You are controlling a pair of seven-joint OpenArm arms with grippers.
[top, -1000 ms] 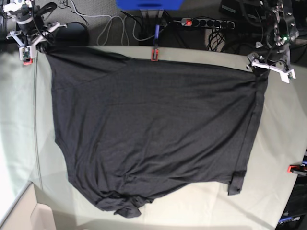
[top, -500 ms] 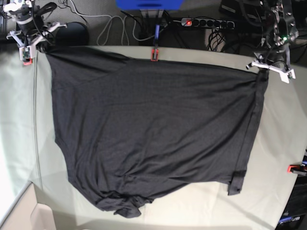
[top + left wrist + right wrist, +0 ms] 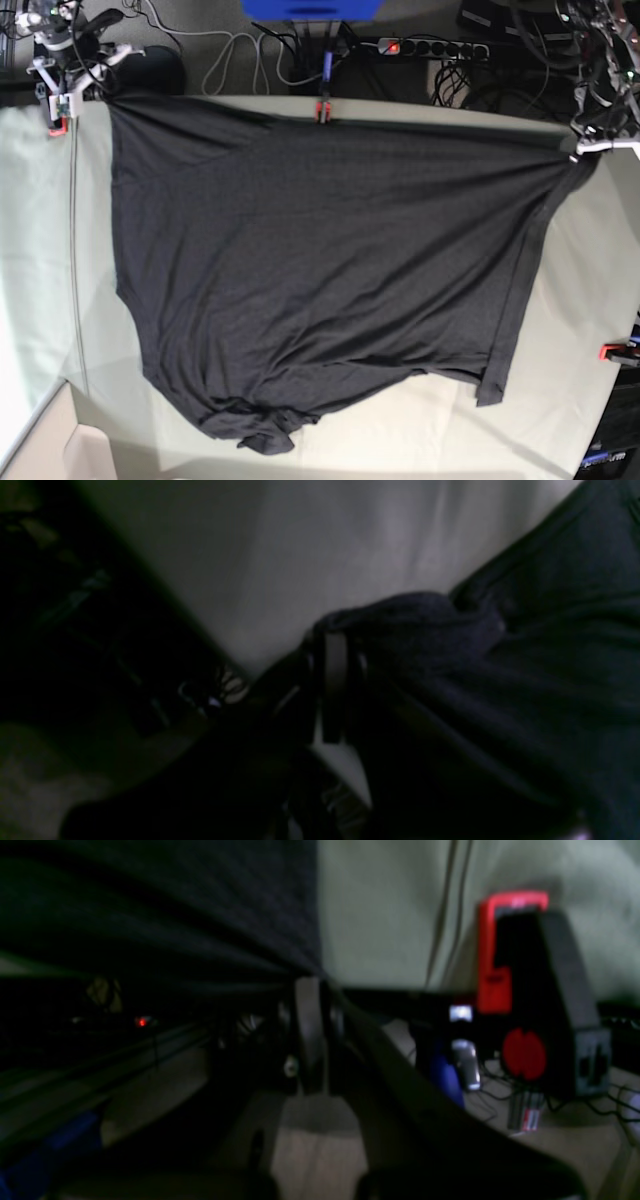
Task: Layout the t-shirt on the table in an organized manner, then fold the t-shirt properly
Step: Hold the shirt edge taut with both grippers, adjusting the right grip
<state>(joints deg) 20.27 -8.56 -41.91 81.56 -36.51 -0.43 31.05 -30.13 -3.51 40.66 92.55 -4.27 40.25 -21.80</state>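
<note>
The black t-shirt [image 3: 320, 270] lies spread over the pale green-grey table [image 3: 580, 330], its far edge pulled taut between both grippers. My left gripper [image 3: 590, 150] is at the far right corner, shut on a bunched corner of the shirt; the left wrist view shows its pinched fingers [image 3: 334, 680] with the dark fabric [image 3: 500, 705] gathered against them. At the far left corner, my right gripper [image 3: 75, 95] is shut on the other corner, and the cloth [image 3: 175, 905] runs tight from its fingertips [image 3: 311, 990]. The shirt's near hem is crumpled at the lower left.
Red clamps sit at the table's far edge [image 3: 323, 110], far left corner [image 3: 55, 125] and right edge [image 3: 615, 350]; the left one looms in the right wrist view [image 3: 520, 990]. A power strip [image 3: 430, 47] and cables lie behind the table.
My left gripper has shut on the shirt's far right corner and pulled it outward to the right. The far edge is now stretched straight. The right gripper has shifted slightly back.
</note>
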